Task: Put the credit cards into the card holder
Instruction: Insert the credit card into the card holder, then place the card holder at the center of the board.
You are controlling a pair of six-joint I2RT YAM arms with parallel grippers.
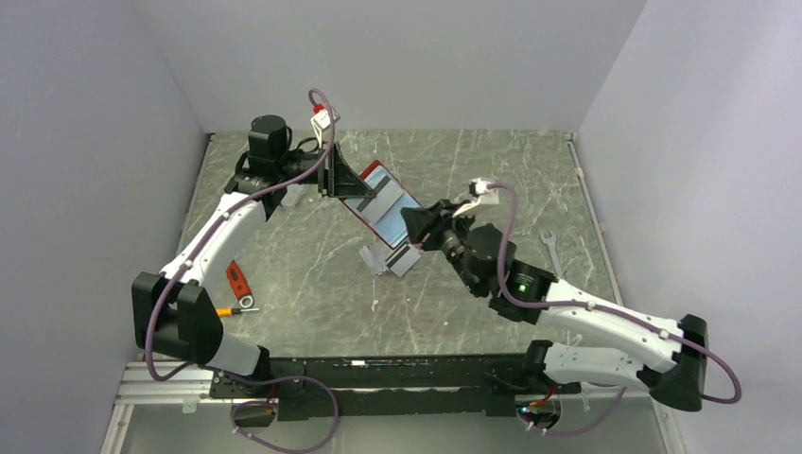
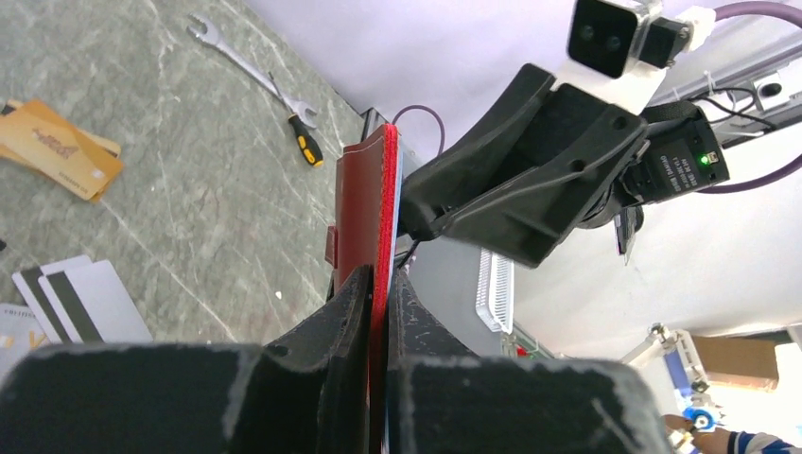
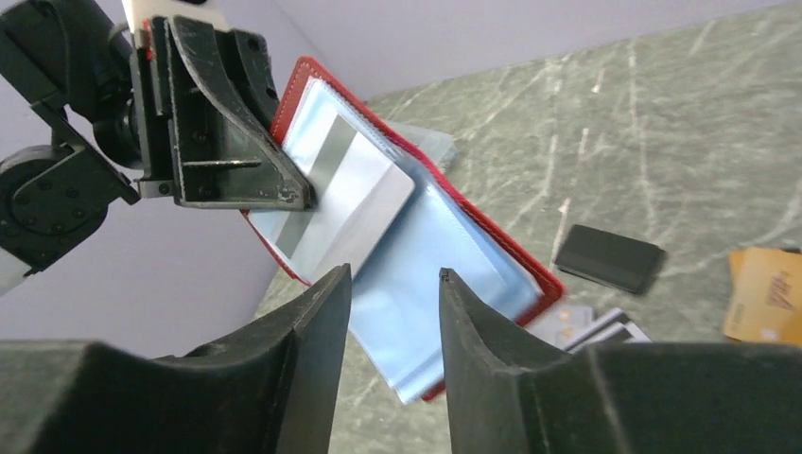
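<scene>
Red holder point(image 2: 364, 199) held open off the table point(image 1: 312, 312), my left gripper point(image 2: 380, 284) pinched on its edge, striped grey card point(image 3: 345, 184) against its blue sleeve point(image 3: 473, 255), my right gripper point(image 3: 394, 274) just before it, fingers point(image 3: 312, 322) parted and empty, loose cards point(image 1: 392, 257) beneath it

plain, matte, pale lavender-grey walls point(image 1: 397, 57) close the space in at the back and on both sides. the grey-green marbled stone-look tabletop point(image 1: 530, 170) carries pale, scratch-like streaks. a silver ridged aluminium rail point(image 1: 156, 383) lies along its near edge. the light is soft and even, with faint shadows.
</scene>
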